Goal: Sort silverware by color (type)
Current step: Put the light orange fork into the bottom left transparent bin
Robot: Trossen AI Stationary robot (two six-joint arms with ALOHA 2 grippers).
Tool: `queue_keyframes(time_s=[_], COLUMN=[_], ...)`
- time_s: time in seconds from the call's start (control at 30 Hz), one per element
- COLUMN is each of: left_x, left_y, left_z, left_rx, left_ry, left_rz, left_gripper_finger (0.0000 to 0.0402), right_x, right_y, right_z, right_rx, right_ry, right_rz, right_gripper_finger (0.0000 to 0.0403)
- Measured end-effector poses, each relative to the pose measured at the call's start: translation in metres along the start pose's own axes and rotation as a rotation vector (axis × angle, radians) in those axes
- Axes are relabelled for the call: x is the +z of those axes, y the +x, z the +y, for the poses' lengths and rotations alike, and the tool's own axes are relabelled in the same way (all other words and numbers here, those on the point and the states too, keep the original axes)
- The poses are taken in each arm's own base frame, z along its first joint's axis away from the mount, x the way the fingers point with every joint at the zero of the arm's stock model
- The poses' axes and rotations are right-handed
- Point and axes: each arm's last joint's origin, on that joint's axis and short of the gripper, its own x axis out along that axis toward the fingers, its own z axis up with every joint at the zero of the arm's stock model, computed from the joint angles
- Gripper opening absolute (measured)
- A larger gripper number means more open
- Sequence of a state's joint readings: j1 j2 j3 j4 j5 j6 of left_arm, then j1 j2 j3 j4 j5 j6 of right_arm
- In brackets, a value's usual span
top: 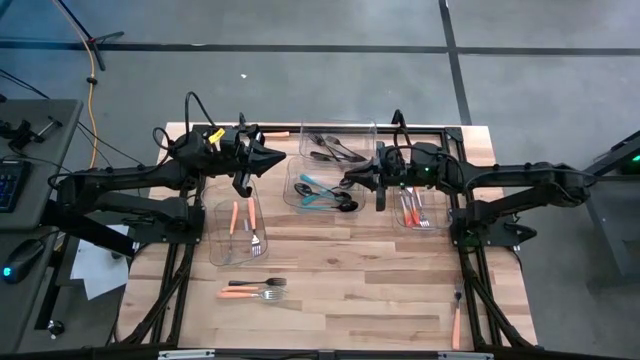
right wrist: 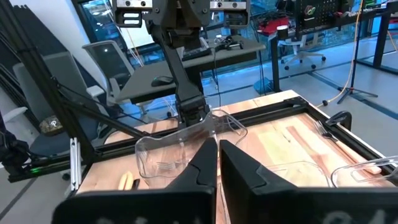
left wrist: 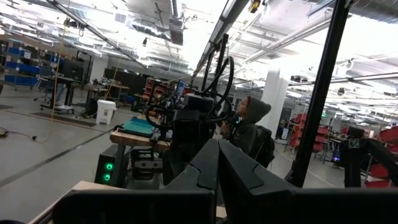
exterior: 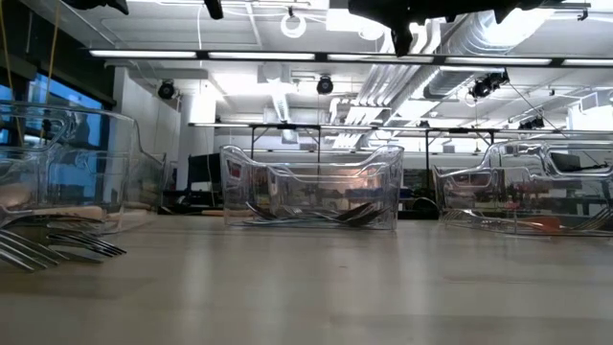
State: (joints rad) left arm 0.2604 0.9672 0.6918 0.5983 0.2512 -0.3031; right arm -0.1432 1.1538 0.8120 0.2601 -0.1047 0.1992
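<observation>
Both arms hover above the table with nothing between their fingers. My left gripper point(top: 280, 156) point(left wrist: 219, 152) is shut and points toward the table's right, above the far end of the left bin point(top: 214, 250). My right gripper point(top: 347, 178) point(right wrist: 218, 152) is shut and points left over the centre bin point(top: 290, 195), which holds teal-handled silverware point(top: 315, 190). Orange-handled pieces point(top: 243, 220) lie in the left bin. A black fork point(top: 257, 283) and an orange-handled fork point(top: 252, 294) lie flat on the table near the front. Another orange-handled piece point(top: 456, 322) lies at the front right.
A far bin point(top: 300, 140) holds black ware point(top: 335, 150). A right bin point(top: 440, 222) holds orange-handled pieces point(top: 412, 210). The bins are clear plastic with raised walls. Bare wood lies at the table's front middle point(top: 360, 300). A person stands in the room beyond point(left wrist: 252, 124).
</observation>
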Motion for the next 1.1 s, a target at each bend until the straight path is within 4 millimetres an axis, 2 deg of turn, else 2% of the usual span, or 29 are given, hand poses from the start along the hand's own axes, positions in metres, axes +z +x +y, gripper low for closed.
queue_keyframes(time_s=[0.33, 0.47, 0.9, 1.1], left_x=[-0.0002, -0.0025, -0.0091, -0.0090], left_y=[0.0000, 0.0000, -0.0004, -0.0005], left_z=[0.0001, 0.0008, 0.0040, 0.0043], left_rx=[0.001, 0.007, 0.068, 0.080], left_ry=[-0.003, -0.013, -0.030, -0.030], left_rz=[0.002, 0.025, 0.083, 0.079], left_gripper_finger=[0.0001, 0.0016, 0.0158, 0.0191], right_x=[0.0000, -0.0001, -0.0027, -0.0032], right_y=[0.0000, 0.0000, 0.0001, 0.0001], right_z=[0.0000, 0.0000, -0.0005, -0.0007], right_rx=[0.000, 0.000, -0.005, -0.006], right_ry=[0.001, 0.001, 0.004, 0.005], right_rz=[0.000, 0.001, 0.027, 0.032], right_gripper_finger=[0.0001, 0.0000, 0.0000, 0.0000])
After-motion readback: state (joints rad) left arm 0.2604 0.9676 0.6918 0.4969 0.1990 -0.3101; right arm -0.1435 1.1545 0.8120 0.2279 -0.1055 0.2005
